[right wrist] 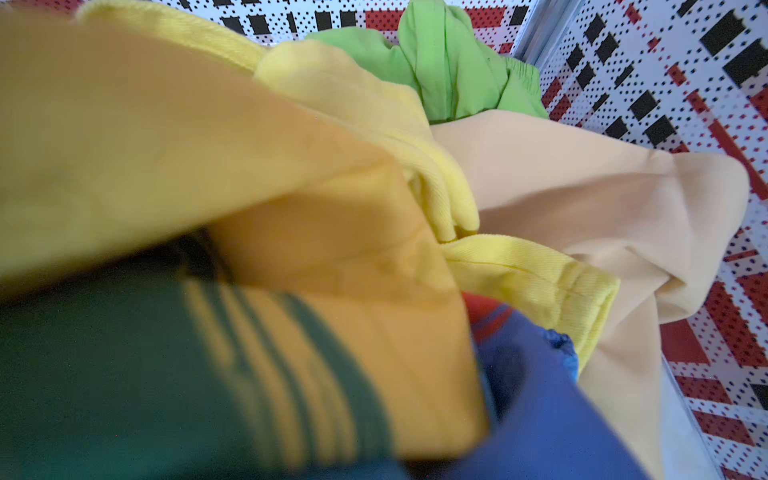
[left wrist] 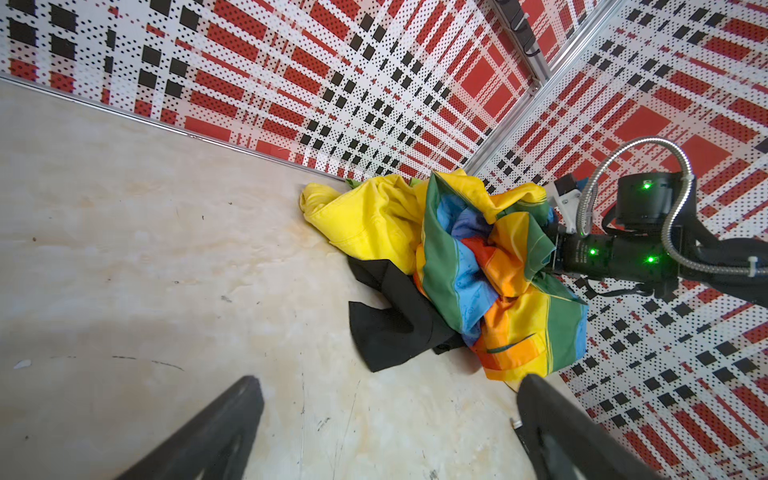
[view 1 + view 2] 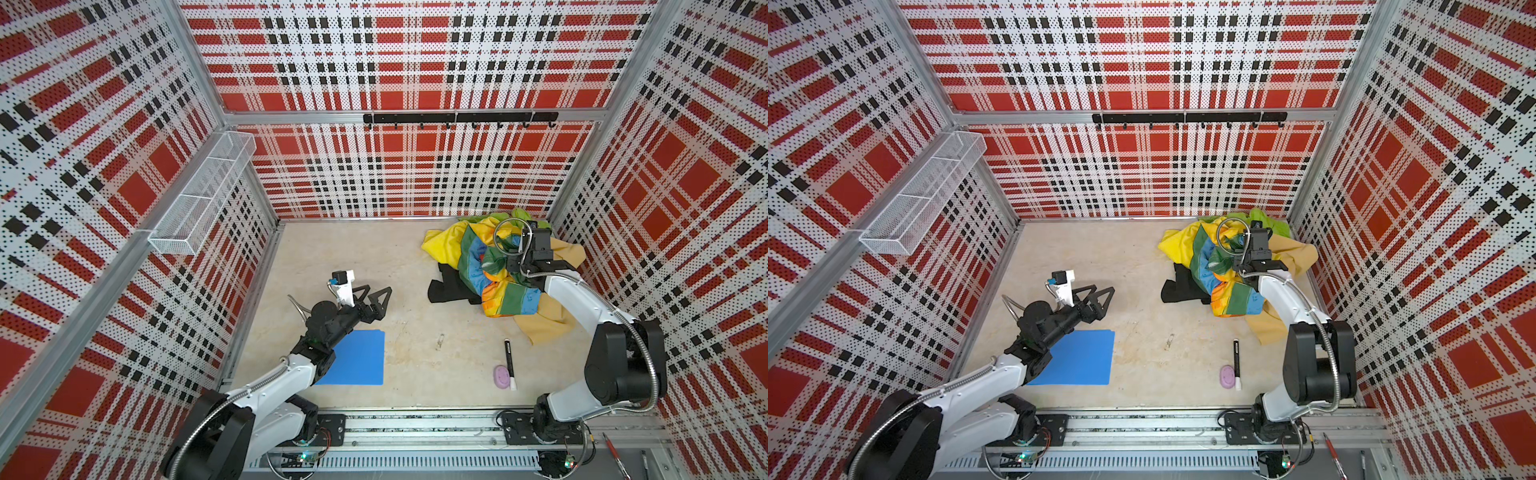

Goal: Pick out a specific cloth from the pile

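The black cloth lies flat on the table and pokes out from under the left side of the pile. A rainbow-patched cloth is bunched on top of the pile, with yellow, lime green and tan cloths behind it. My right gripper is shut on the rainbow-patched cloth and its fingers are buried in the fabric. My left gripper hovers open and empty to the left of the black cloth.
A blue folder lies under my left arm. A black marker and a purple oval object lie near the front right. A wire basket hangs on the left wall and a hook rail on the back wall.
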Available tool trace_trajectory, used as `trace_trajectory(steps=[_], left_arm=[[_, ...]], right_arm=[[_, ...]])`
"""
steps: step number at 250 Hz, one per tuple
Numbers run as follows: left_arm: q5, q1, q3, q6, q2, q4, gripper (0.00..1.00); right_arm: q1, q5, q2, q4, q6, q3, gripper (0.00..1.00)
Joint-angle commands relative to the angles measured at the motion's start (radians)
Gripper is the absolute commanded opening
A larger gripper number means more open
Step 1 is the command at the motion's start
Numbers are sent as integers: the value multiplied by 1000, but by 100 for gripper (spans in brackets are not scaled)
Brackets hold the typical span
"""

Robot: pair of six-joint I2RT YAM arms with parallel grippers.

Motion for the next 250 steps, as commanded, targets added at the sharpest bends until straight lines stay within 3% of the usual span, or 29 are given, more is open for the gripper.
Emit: trace_trajectory(steps=[1,36,57,93,168,213,250], left_arm=[[7,-17,58,25,33,-24,99],[15,-48,117,28,114,-55,100],[17,-66,152,17,165,-58,99],[26,-105,223,18,250,-75,96],[-23,-201,425,69,442,-176,91],[-24,-235,555,70,593,-214,89],[-29,-247,619,51,671,-213,85]], right_arm=[[-6,5,7,53,34,-6,0],[-20,6,12,52,63,-32,8],[-24,5,4,72,70,-68,39],[-26,-28,-26,135,79,-136,68],[-30,-133,-158,233,76,-246,85],[0,-310,-207,261,104,-276,94],[117,-238,-126,252,82,-244,100]])
